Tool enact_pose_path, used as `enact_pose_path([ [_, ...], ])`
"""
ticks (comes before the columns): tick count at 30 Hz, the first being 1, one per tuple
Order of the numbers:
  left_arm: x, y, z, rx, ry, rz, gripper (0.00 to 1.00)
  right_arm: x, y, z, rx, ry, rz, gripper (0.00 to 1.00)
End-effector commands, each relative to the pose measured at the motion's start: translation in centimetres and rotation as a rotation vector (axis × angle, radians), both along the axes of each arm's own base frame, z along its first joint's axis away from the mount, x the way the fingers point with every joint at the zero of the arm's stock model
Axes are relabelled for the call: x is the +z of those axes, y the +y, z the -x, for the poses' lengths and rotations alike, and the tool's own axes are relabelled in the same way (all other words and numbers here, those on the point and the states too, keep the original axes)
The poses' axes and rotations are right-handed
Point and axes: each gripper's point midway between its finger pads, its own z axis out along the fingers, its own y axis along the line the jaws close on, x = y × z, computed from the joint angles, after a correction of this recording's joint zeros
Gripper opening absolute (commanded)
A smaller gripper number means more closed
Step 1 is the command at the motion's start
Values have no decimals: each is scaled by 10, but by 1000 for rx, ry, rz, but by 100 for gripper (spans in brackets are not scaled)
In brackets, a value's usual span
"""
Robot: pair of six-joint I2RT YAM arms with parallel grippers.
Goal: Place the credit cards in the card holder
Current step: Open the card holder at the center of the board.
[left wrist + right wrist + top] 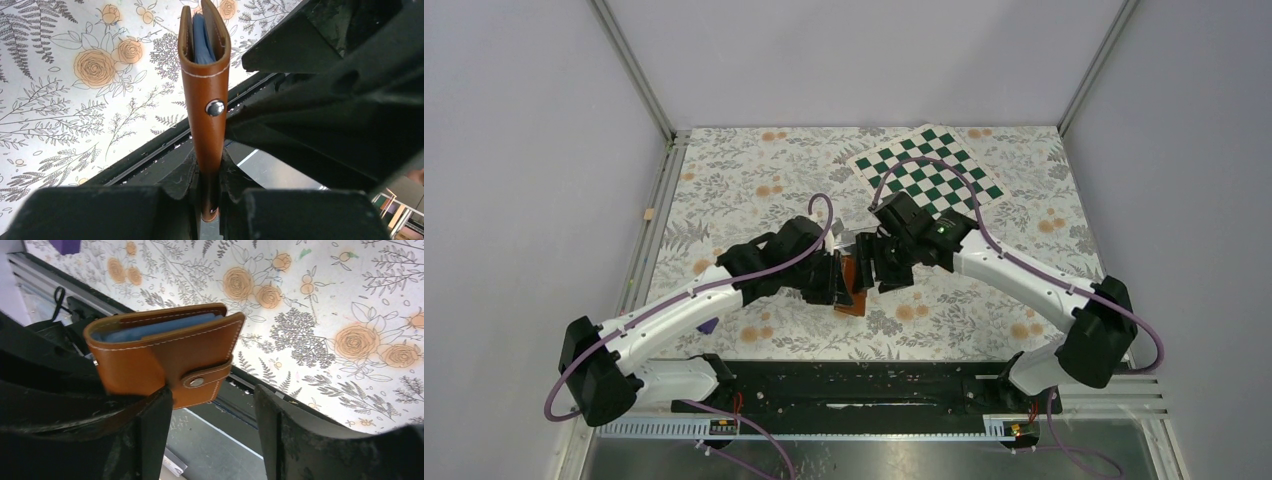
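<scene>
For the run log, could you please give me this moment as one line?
left gripper: shut on card holder | card holder: closed, snap tab fastened | right gripper: open, close to the tab | credit cards: not in view

I've got the card holder pinched by its lower end in the left gripper, standing edge-on and held in the air. It's tan-brown leather with white stitching, snap tab fastened. Blue-grey sleeves show at the end farthest from that gripper. It sits just ahead of the right gripper, outside its spread jaws.
</scene>
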Motion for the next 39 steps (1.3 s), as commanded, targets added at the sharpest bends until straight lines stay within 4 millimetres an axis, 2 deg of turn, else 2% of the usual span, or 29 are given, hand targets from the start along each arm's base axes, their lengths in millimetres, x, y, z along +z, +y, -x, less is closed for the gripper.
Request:
enact_pose_path([
  [1,31,-13,-4,-30,-61,90,0,-3,1,-10,-19,-44,48,63],
  [8,42,-17,-2,-24,-70,148,0,-28,-27,-11,-43,-53,224,47],
  [16,47,-16,-1,-21,-83,173,0,-46,-82,-11,-58,-104,460,43],
  [23,47,-20,3,-13,-68,239,0,-38,-100,-2,-84,-82,379,46],
  [26,42,-21,4,-7,-57,250,0,-23,-96,2,-65,-83,240,50],
  [29,38,-21,5,-6,-48,242,0,0,-91,4,-40,-147,103,74],
  [31,36,-21,5,-11,-41,238,0,14,-85,9,-28,-170,25,81],
  [34,31,-23,5,-16,-28,228,0,25,-72,16,-11,-143,-55,82],
  [39,27,-24,6,-21,-15,218,0,28,-45,18,17,-75,-128,81],
])
